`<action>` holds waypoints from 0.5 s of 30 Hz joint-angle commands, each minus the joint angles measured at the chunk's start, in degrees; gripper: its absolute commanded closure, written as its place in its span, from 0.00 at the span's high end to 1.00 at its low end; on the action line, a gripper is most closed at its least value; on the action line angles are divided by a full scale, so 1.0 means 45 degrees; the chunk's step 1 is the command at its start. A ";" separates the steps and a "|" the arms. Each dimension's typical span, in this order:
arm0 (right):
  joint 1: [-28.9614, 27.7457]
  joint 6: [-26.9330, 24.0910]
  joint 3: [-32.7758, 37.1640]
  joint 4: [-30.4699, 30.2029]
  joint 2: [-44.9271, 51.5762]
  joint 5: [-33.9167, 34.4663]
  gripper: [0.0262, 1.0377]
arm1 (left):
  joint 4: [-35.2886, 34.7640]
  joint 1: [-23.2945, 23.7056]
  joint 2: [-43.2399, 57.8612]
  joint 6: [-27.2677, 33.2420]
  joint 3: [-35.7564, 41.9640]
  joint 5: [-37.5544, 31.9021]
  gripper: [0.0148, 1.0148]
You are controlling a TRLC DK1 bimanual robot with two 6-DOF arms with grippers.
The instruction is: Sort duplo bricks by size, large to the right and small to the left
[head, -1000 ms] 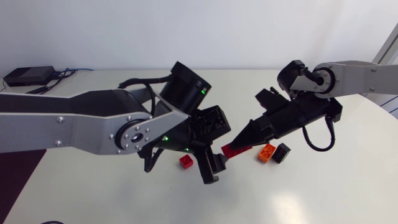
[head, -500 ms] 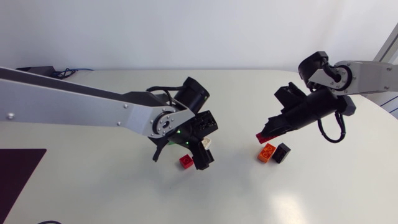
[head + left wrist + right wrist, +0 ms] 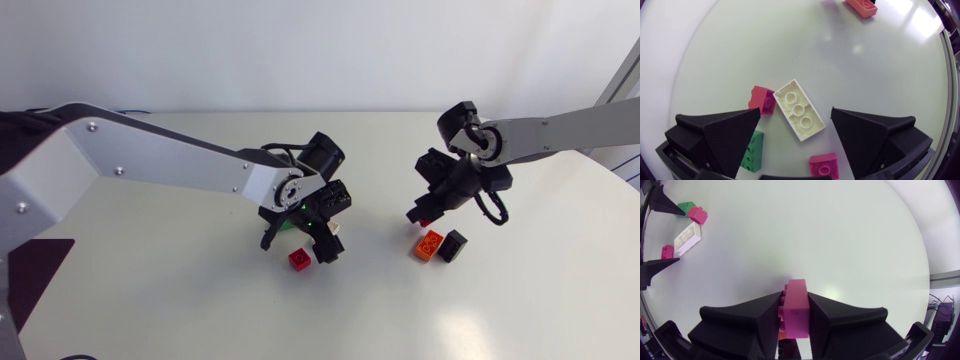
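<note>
Red brick [image 3: 796,307] clenched in right end effector [image 3: 796,295], long axis pointing ahead, left end effector [image 3: 796,110] released over white brick [image 3: 801,112]

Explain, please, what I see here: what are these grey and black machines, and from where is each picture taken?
These are two robot arms at a white table. One picture looks down from above; the other two come from a camera on each arm's wrist. The left gripper is open above a white brick, with two small bricks and a green brick beside it. The right gripper holds a red brick. An orange brick and a black brick lie near it.
</note>
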 commanded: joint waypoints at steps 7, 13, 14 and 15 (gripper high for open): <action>0.0257 -0.0380 0.0295 0.0145 0.0226 0.0744 0.20 | -0.1813 0.0194 0.1042 -0.0371 0.1800 0.0018 0.90; 0.0238 -0.0243 0.0021 0.0223 0.0090 0.0744 0.20 | -0.3805 0.0194 0.1706 -0.1074 0.3070 0.0331 0.81; 0.0238 -0.0243 -0.0076 0.0262 0.0031 0.0725 0.20 | -0.4079 0.0194 0.1804 -0.1132 0.3265 0.0350 0.81; 0.0277 -0.0224 -0.0174 0.0301 -0.0028 0.0725 0.20 | -0.4137 0.0194 0.1843 -0.1171 0.3323 0.0350 0.80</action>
